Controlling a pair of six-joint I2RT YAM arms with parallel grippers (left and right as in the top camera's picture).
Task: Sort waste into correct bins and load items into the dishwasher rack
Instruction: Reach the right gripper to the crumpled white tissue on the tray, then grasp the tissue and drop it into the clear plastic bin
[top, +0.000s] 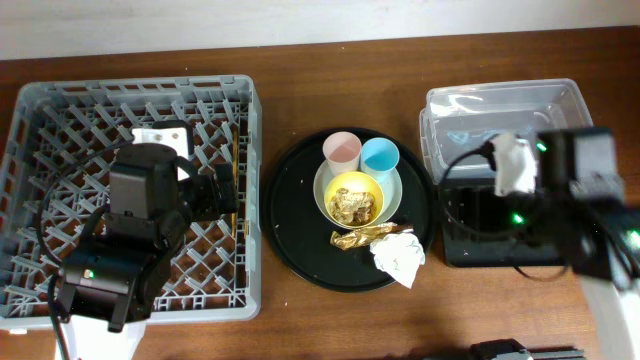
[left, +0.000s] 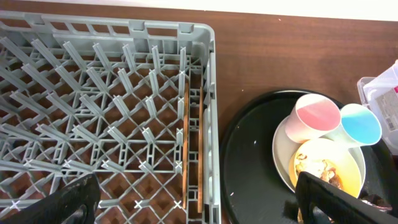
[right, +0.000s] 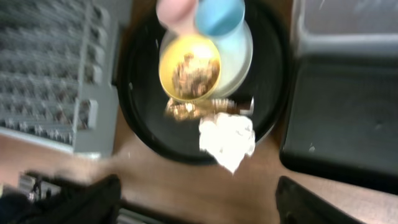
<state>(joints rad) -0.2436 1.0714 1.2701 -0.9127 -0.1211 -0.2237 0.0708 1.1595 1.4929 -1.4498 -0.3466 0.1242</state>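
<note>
Up top in the overhead view, the rack (top: 60, 110) takes the whole left side and my left arm (top: 140, 230) hangs over it, with the chopsticks (top: 236, 160) lying inside along its right wall. Right next to the rack is the round tray (top: 295, 215). On it sits the plate (top: 398, 190), with the pink cup (top: 341, 150) and blue cup (top: 380, 157) touching each other at its back edge. The bowl (top: 355, 180) sits in front of them with the scraps (top: 352, 206) in it. The foil (top: 362, 237) lies just in front of the plate. The napkin (top: 400, 257) touches the foil and pokes a bit over the tray's rim. Over on the right, the tub (top: 500, 100) is at the back and the black bin (top: 470, 245) is in front of it, with my right arm (top: 585, 175) above both. Left wrist cam: my left gripper (left: 199, 202) is spread wide with nothing in it, over the rack floor near the right wall. The chopsticks lie flat, side by side, against that wall. The cups, bowl and plate show off to the right on the tray. Right wrist cam is pretty blurry, but my right gripper (right: 199, 199) is spread wide too and holds nothing. The napkin is mid-frame at the tray's near rim, with the foil and the bowl of scraps just beyond it. The black bin is on the right and the tub is in the top right corner.
</note>
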